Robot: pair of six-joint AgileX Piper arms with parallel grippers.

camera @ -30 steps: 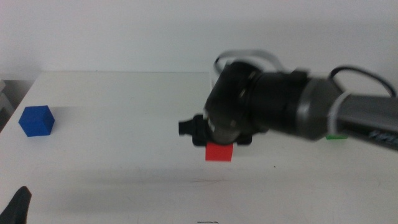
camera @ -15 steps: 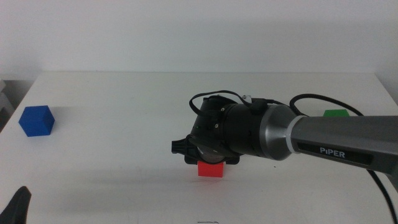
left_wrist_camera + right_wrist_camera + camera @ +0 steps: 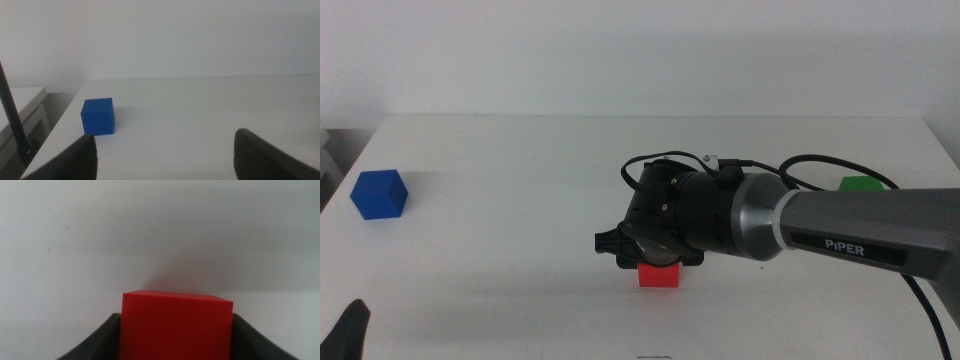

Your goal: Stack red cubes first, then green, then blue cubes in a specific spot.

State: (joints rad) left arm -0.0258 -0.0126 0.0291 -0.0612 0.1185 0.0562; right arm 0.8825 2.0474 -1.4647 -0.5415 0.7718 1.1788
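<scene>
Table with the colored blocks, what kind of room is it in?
Probably a robot lab or test bench: a bare white table against a blank wall, a "PIPER" arm whose right gripper holds a red cube, with the blue cube and green cube set apart.

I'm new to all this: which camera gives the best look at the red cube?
The right wrist view: the red cube fills the frame between the right hand's dark jaws. The middle view shows only its lower part beneath that hand. The left wrist view misses it.
</scene>
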